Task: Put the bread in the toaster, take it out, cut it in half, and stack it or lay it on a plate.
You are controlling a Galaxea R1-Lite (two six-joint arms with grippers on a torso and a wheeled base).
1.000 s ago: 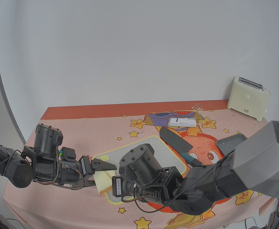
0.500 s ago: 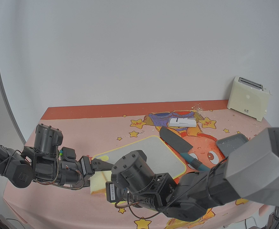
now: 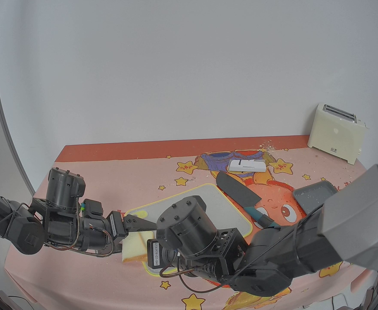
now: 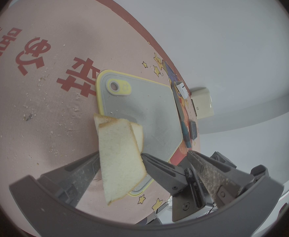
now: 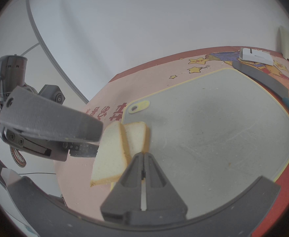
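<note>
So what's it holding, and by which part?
Nothing; the bread lies loose between a finger of the left pincer and the shut right pincer.

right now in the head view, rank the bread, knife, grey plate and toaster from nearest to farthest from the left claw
From the left claw:
1. bread, at the claw itself, by the near left corner of the cutting board
2. knife, along the board's far right edge, mid-table
3. grey plate, farther to the right
4. toaster, far right corner by the wall
</note>
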